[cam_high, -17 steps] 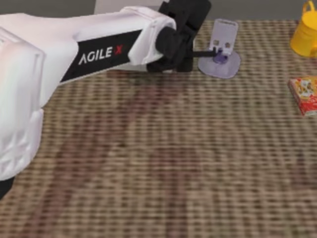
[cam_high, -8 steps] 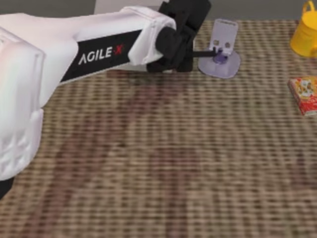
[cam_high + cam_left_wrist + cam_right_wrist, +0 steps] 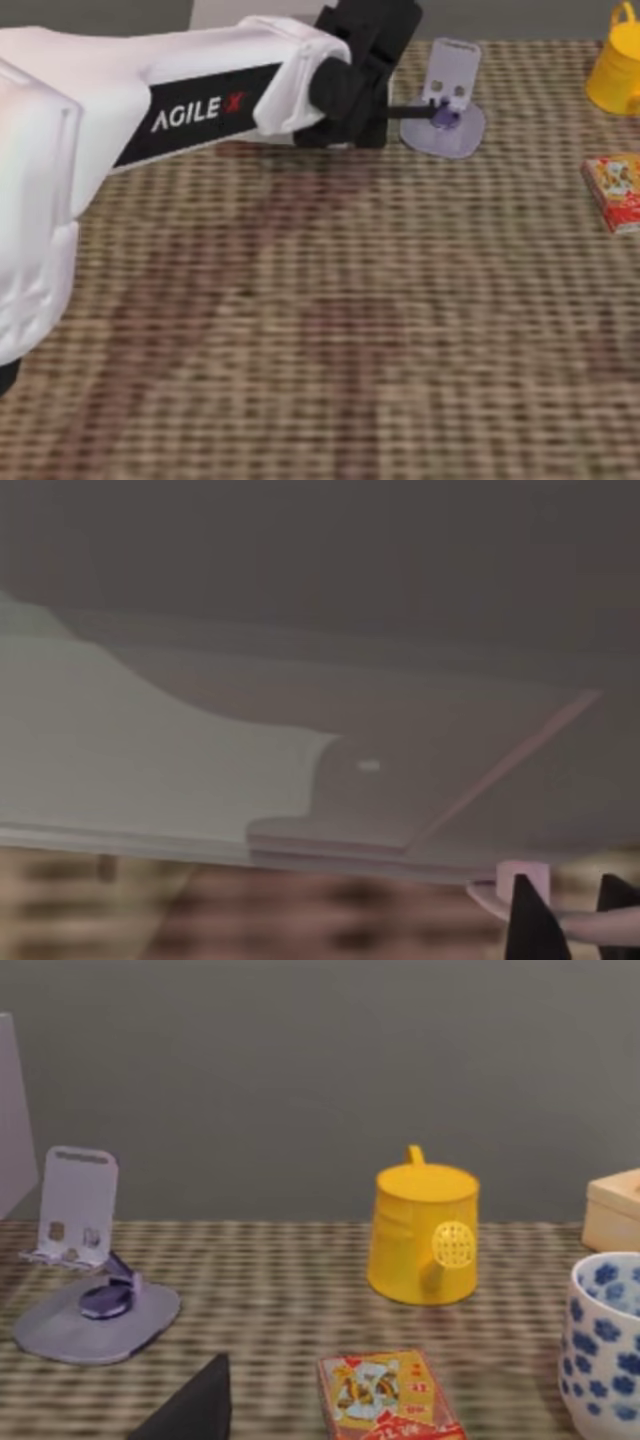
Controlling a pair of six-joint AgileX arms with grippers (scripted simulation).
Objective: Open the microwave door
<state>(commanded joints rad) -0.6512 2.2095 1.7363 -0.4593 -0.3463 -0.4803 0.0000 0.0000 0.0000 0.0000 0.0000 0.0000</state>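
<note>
- Left gripper (image 3: 565,920) is carried at the far end of the table, out on the white left arm (image 3: 150,110) that reaches across from the left side in the top view.
- Two dark fingertips (image 3: 528,925) are seen in the left wrist view with a gap between them; nothing is seen held, and how wide the jaws stand cannot be told.
- One thin dark finger (image 3: 410,106) is seen in the top view, pointing toward the right side of the table.
- Just beyond that finger the phone stand (image 3: 445,100) is found, with its lilac base at the fingertip; contact cannot be told.
- Directly ahead of the gripper the microwave (image 3: 200,760) fills the left wrist view as a pale flat surface, very close.
- In the top view only a white corner of the microwave (image 3: 225,12) is shown, behind the left arm's wrist at the far edge.
- The microwave door cannot be made out separately, so its state cannot be told.
- Well apart from the gripper, toward the right side, a yellow watering can (image 3: 617,68) and a red card box (image 3: 615,192) are set on the woven mat (image 3: 350,330).
- A blue-flowered cup (image 3: 608,1340) and a tan box (image 3: 612,1210) are shown in the right wrist view.
- Of the right gripper only a dark edge (image 3: 195,1405) is shown; its opening cannot be told.
</note>
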